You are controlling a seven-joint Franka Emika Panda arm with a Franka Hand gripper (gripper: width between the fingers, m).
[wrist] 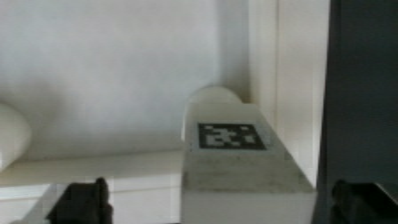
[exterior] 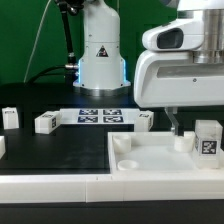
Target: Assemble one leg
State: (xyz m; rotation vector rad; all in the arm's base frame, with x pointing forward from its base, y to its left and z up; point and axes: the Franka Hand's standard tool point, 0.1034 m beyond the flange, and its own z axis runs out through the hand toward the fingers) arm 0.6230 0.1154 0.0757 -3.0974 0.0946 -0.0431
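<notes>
The black desk (exterior: pixel 60 150) spans the exterior view, with a green backdrop behind it. The robot's white base (exterior: pixel 100 55) stands at the far side, ringed by a blue glow near its foot. A bulky white arm housing (exterior: pixel 180 70) fills the exterior view's upper right, hanging over the near right part of the desk.

Below it lies the large flat white tabletop piece (exterior: pixel 150 160), with a round socket (exterior: pixel 127 163) near its left corner. The marker board (exterior: pixel 100 115) lies flat on the desk in front of the base, showing several tags.

The leg (exterior: pixel 208 138) stands upright on the tabletop piece at the exterior view's right, its tag facing the camera. In the wrist view the leg (wrist: pixel 235 140) sits between the fingers, tag up and rounded end pointing away.

The gripper (wrist: pixel 214 200) is spread wide: its dark fingertips (wrist: pixel 80 200) lie apart on either side of the leg, and neither visibly touches it.

Other small white parts sit on the desk: one at the far left (exterior: pixel 10 117), one (exterior: pixel 45 123) just right of it, and another (exterior: pixel 145 120) right of the marker board.
</notes>
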